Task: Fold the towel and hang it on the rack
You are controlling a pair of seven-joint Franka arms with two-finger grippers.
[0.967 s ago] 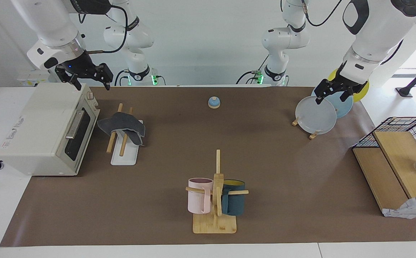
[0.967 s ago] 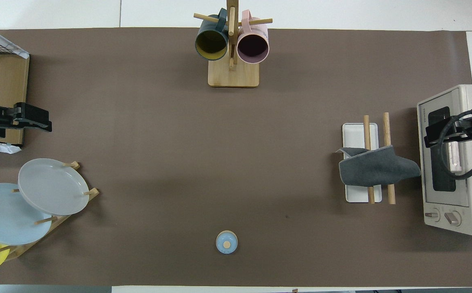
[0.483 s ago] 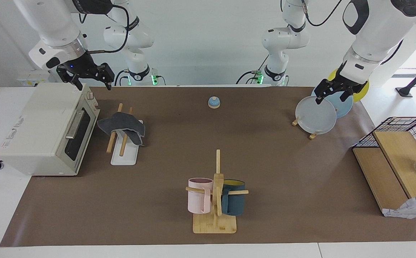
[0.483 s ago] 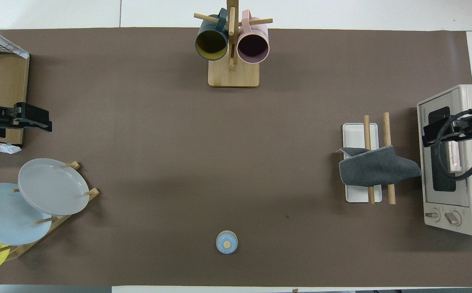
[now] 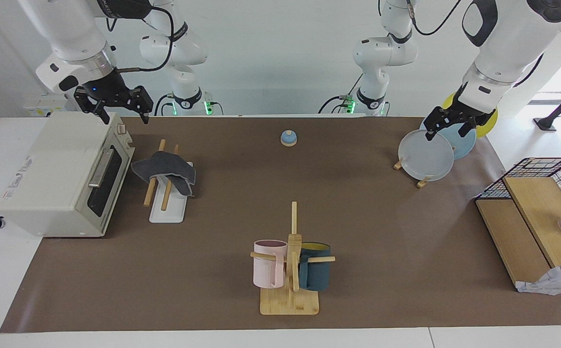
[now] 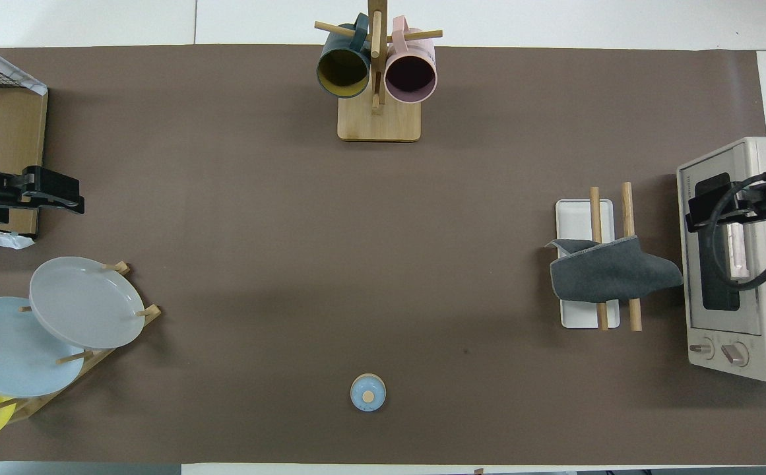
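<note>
Moved: right end effector (image 5: 111, 108) slightly, above toaster oven (image 5: 63, 176), fingers spread, empty | left end effector (image 5: 447, 126) waiting beside plates (image 5: 425, 155), spread | towel (image 5: 164, 169) draped across rack (image 5: 166, 210) near desk's right-arm edge | soft, light, limp; pinch a hanging corner.

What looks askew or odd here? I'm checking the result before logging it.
The towel hangs on the rack but skewed, bunched toward the oven, one corner drooping. Both grippers, left and right, are raised and open.

Bright, even light; soft shadows, sharp focus.
</note>
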